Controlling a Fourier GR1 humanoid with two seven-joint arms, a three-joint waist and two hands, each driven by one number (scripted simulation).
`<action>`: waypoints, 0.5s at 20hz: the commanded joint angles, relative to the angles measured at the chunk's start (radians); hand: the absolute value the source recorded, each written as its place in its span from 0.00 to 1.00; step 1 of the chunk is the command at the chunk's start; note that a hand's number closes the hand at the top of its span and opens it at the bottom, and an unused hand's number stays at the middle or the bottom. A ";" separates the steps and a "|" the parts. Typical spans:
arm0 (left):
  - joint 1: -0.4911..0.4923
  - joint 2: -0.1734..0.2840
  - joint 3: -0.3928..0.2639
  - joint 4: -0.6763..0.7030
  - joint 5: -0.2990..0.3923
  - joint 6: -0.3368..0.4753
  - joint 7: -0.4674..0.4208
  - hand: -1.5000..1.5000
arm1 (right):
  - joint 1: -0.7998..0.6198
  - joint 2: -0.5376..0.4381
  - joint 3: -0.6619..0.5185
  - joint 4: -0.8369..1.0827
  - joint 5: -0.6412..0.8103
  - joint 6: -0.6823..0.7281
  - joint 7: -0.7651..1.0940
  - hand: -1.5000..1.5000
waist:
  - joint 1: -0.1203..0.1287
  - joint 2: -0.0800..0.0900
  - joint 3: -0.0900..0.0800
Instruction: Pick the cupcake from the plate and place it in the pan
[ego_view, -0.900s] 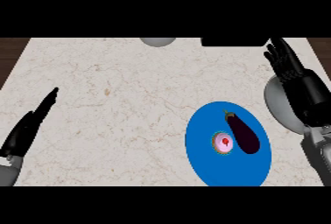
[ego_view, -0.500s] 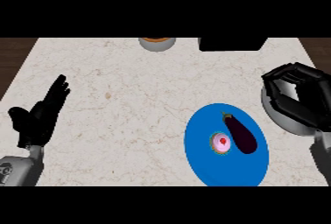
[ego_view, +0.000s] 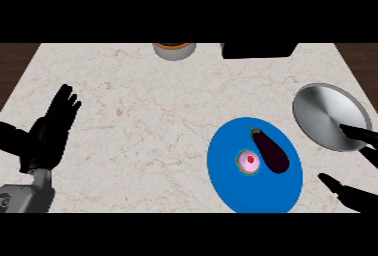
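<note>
Two hands were in my view over the table (ego_view: 148, 125). Next largest, the blue plate (ego_view: 221, 185) carried the cupcake (ego_view: 249, 162), just beside an eggplant (ego_view: 270, 151). The grey pan (ego_view: 325, 115) sat near, ready to receive it. My left hand (ego_view: 48, 132) rested open, fingers straight; my right hand (ego_view: 358, 197) showed spread fingers, grasping nothing.

Even, bright overhead light; no hard shadows on counter (ego_view: 148, 125). Soft sheen across pan (ego_view: 328, 116). Edges w/o visible distortion; all in focus.
</note>
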 joint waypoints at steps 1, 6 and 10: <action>-0.011 -0.027 -0.019 -0.049 -0.019 0.041 0.047 0.50 | 0.114 -0.121 -0.060 -0.106 0.074 0.048 0.002 0.00 | 0.014 0.004 0.000; -0.031 -0.033 -0.004 -0.063 -0.016 0.017 0.089 0.50 | 0.029 -0.113 0.003 -0.234 0.181 0.086 0.229 0.00 | 0.036 0.009 -0.001; -0.014 -0.030 -0.024 -0.053 -0.030 -0.012 0.050 0.50 | -0.106 -0.271 0.015 -0.224 0.199 0.237 0.426 0.00 | 0.057 0.012 -0.003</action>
